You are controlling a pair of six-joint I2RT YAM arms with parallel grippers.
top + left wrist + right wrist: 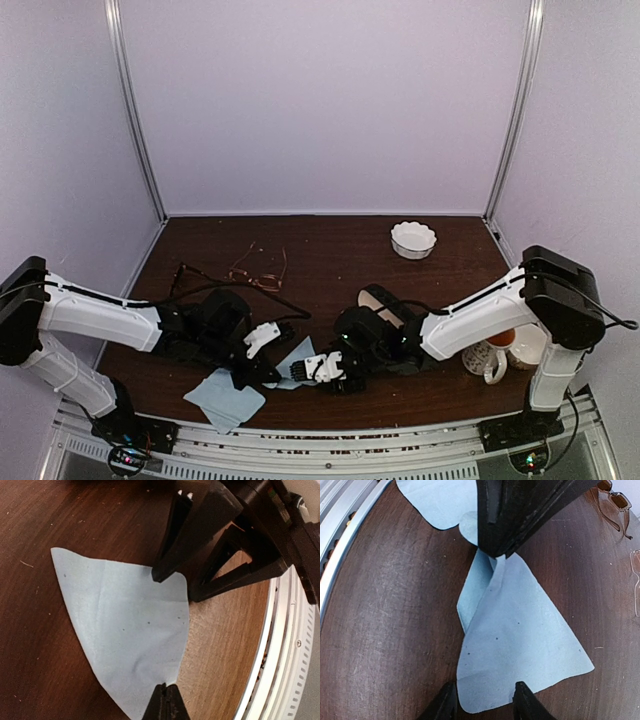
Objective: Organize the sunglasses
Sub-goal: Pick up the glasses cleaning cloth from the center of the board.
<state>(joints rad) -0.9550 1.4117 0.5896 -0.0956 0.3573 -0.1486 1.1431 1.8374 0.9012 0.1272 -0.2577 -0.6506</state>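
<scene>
Basically left gripper (pixel 167 705) is clenched on one corner of the light-blue cloth (pixel 520 645); right gripper (pixel 486 700) stands parted astride the opposite edge (likely to fold or spread it). Second cloth (pixel 225 395) lies near-left. Copper sunglasses (pixel 262 275) and dark sunglasses (pixel 183 272) sit far-left, untouched, left of the glasses case (pixel 380 298).

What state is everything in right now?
left pincer: shut on the blue cloth
right pincer: open, straddling that cloth's edge
blue cloth: pinched, partly folded
second cloth: flat, untouched
copper sunglasses: arms unfolded, untouched
dark sunglasses: arms unfolded, untouched
glasses case: open, partly hidden
</scene>
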